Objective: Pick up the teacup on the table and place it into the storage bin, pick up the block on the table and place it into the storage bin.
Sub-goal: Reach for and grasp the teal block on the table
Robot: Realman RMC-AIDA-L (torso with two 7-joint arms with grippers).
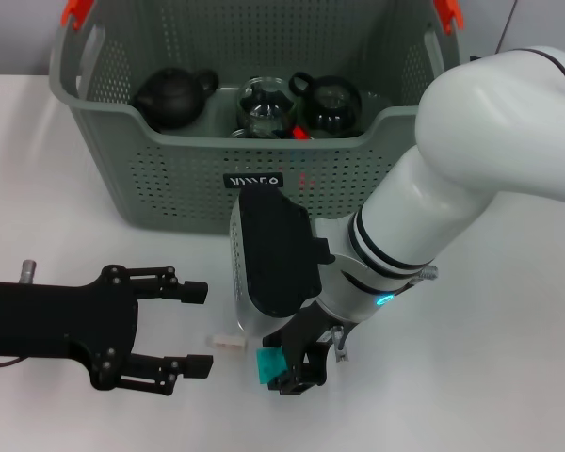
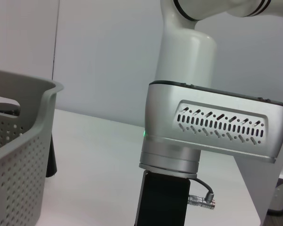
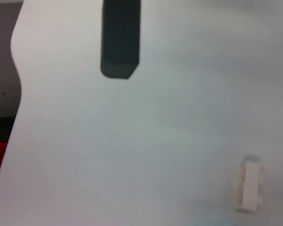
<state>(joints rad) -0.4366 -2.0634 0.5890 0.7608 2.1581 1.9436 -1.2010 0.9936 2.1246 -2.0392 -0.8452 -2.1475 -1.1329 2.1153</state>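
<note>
One storage bin (image 1: 151, 179); inside, one dark teapot (image 1: 174, 96), one glass pot (image 1: 264, 105), one black teacup (image 1: 330, 102). Two blocks: teal (image 1: 269, 363), white (image 1: 228, 341).

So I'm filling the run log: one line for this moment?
right gripper: fingers on teal block, at table | left gripper: open, idle | white block: on table | storage bin: three teapots

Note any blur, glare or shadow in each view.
Head view: sharp, even light, faint shadow beside the storage bin. Left wrist view: crisp, the right arm fills it. Right wrist view: soft focus, the white block fuzzy, a dark blurred bar at one edge.
</note>
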